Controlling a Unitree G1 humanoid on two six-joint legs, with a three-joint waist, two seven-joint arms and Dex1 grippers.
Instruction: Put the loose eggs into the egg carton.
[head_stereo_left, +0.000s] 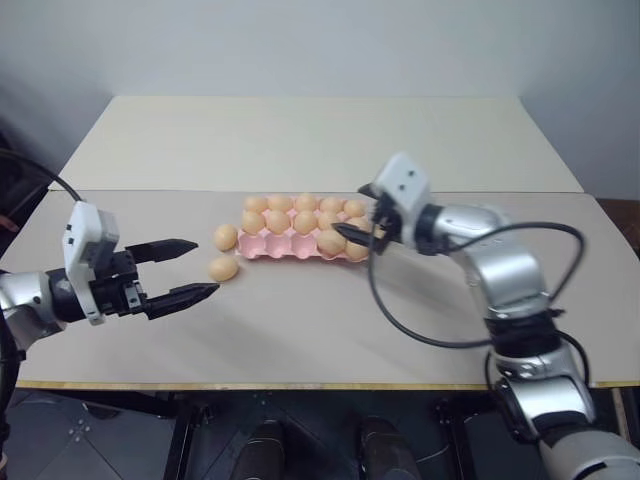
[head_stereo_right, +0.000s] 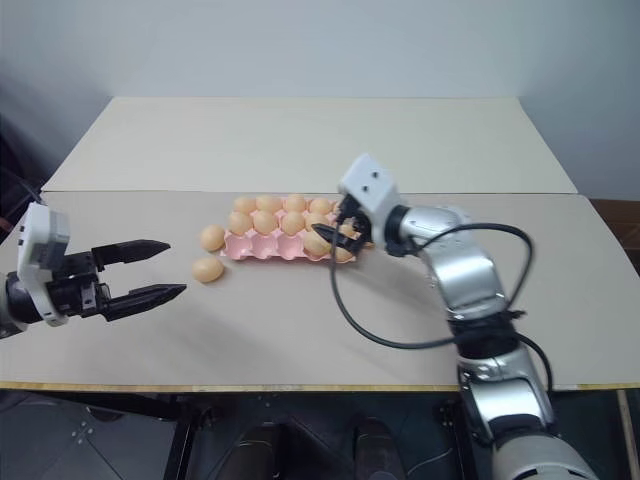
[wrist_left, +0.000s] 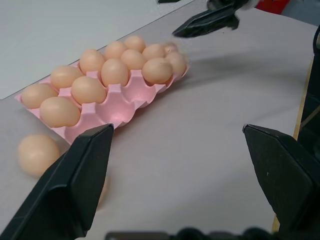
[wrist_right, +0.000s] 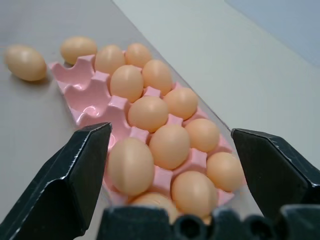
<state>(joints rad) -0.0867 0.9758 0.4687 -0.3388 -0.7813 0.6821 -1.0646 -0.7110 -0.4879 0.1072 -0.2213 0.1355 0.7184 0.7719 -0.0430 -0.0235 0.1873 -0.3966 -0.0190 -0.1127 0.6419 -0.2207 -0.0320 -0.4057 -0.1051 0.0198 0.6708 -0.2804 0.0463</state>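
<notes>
The pale-pink egg carton (head_stereo_left: 285, 250) lies at mid-table with its two far rows full of orange-brown eggs. Its near row has eggs at the right end and bare cups (wrist_right: 89, 96) toward the left. Two loose eggs rest on the table just off the carton's left end, one (head_stereo_left: 225, 237) by the carton and one (head_stereo_left: 223, 268) nearer me. My left gripper (head_stereo_left: 205, 267) stands open, level, with its fingertips just left of the nearer egg. My right gripper (head_stereo_left: 355, 215) hovers open over the carton's right end, holding nothing.
The table is two beige tops joined at a seam (head_stereo_left: 150, 190) behind the carton. A black cable (head_stereo_left: 400, 325) loops from my right arm over the table in front of the carton's right end.
</notes>
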